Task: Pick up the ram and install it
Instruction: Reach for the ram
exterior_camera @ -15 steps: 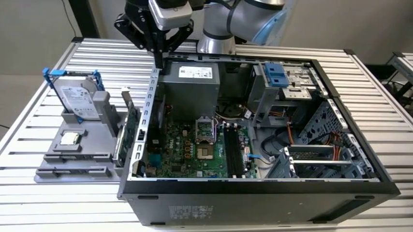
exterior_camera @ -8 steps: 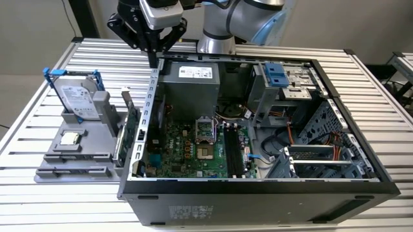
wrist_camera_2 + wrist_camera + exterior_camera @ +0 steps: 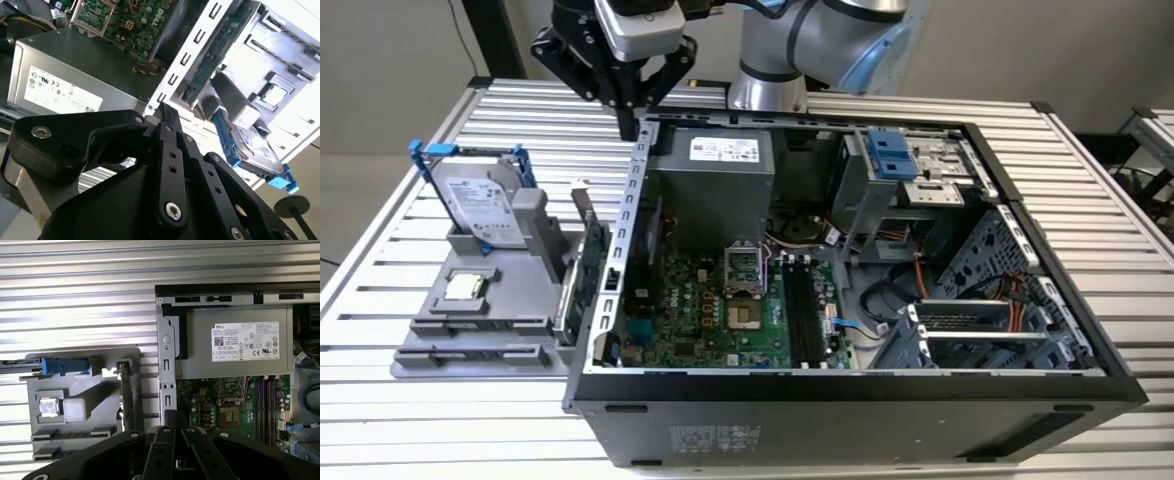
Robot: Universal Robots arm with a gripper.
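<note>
My gripper (image 3: 630, 122) hangs high over the open computer case's far corner, on the exterior view's left, beside the power supply (image 3: 714, 190). Its black fingers (image 3: 170, 419) are pressed together, shut, with nothing between them. On the grey tray (image 3: 420, 355) outside the case, two long narrow slots each carry a thin stick seen edge-on. I take the nearer one of these to be the ram (image 3: 483, 326), also in the first wrist view as the ram (image 3: 72, 433). It lies well apart from the gripper. The motherboard's long black slots (image 3: 801, 315) sit inside the case.
The tray also holds a hard drive (image 3: 480, 205) in a blue frame, a small square CPU chip (image 3: 463, 288) and a green card (image 3: 587, 275) standing on edge by the case wall. Drive cages and cables (image 3: 961, 300) crowd the case's right half. The table (image 3: 400, 420) is ribbed metal.
</note>
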